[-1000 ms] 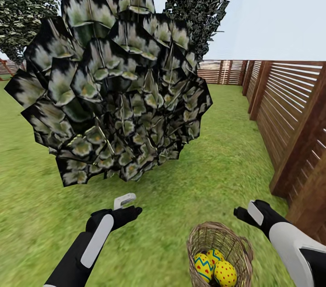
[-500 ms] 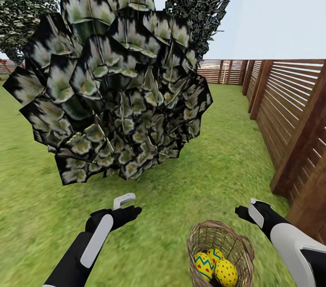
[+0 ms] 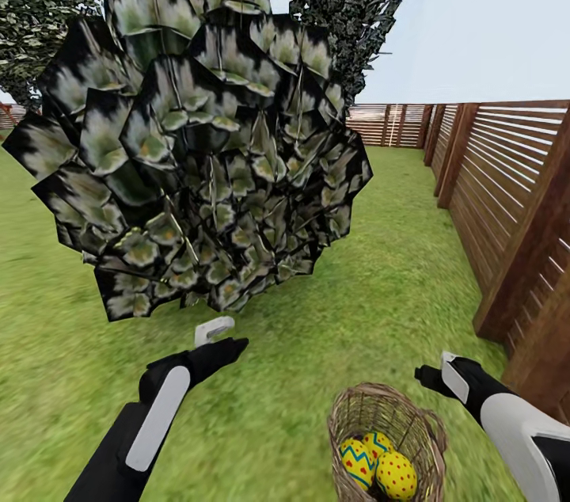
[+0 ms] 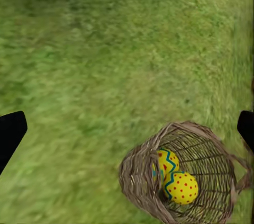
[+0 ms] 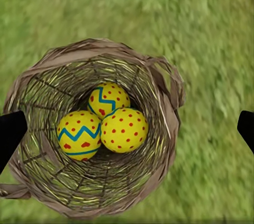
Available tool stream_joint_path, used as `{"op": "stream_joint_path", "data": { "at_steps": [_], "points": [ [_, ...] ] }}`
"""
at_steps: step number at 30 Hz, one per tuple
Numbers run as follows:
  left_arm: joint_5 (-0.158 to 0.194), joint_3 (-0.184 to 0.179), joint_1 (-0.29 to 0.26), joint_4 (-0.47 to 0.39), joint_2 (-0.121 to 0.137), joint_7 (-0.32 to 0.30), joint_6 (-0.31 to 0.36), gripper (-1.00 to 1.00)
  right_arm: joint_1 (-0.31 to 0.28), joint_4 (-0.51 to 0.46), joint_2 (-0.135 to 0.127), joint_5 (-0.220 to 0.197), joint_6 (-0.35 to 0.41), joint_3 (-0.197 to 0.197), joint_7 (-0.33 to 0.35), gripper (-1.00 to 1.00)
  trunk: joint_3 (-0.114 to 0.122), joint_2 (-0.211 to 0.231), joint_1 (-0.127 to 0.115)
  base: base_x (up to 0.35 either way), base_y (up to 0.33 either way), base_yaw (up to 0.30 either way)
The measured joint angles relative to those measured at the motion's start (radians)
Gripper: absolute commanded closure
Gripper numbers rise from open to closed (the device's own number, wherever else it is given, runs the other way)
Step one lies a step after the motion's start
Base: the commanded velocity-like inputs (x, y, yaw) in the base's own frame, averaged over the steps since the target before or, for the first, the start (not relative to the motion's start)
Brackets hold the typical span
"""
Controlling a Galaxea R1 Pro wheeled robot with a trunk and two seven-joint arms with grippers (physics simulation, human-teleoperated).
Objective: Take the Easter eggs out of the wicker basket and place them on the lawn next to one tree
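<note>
Three Easter eggs (image 5: 106, 121) are held in the wicker basket (image 5: 32, 83); none removed. Right gripper (image 5: 127, 128) is poised above, jaws spread apart; left gripper (image 4: 127, 131) likewise spread. A descent onto one egg is judged next.

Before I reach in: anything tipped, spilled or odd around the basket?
Nothing stands out. The wicker basket stands upright on the lawn, and all three Easter eggs sit together at its bottom, none spilled onto the grass.

head: forward-down over lawn (image 3: 372, 280) | right wrist: straight down, near wicker basket (image 5: 32, 83); left wrist: farther, shares it (image 4: 137, 181)
</note>
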Motion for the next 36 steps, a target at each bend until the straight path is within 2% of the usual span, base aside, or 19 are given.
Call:
{"op": "stream_joint_path", "data": {
  "at_steps": [3,6,10,13,36],
  "points": [
    [0.000,0.001,0.068,-0.126,0.000,-0.001,-0.001,-1.00,0.000,0.001,0.000,0.000,0.000,0.000,0.001,-1.00,0.000,0.000,0.000,0.000,0.000,0.000],
    [-0.001,0.019,0.107,-0.166,0.001,-0.002,-0.003,-1.00,0.000,0.001,0.000,0.000,0.000,0.000,0.001,-1.00,0.000,0.000,0.000,0.000,0.000,0.000],
    [-0.001,0.047,0.116,-0.174,0.000,-0.002,-0.002,-1.00,0.000,-0.001,0.000,0.000,-0.001,0.000,0.001,-1.00,-0.006,-0.014,0.008,0.000,0.000,0.000],
    [0.000,0.053,0.117,-0.175,0.001,-0.003,-0.001,-1.00,0.000,-0.004,0.000,0.000,-0.001,-0.001,0.001,-1.00,-0.016,-0.035,0.019,0.000,0.000,0.000],
    [-0.007,0.054,0.118,-0.167,-0.001,0.002,0.002,-1.00,0.000,-0.009,0.004,0.001,-0.002,-0.004,-0.002,-1.00,-0.088,-0.196,0.107,0.000,0.000,0.000]
  ]
}}
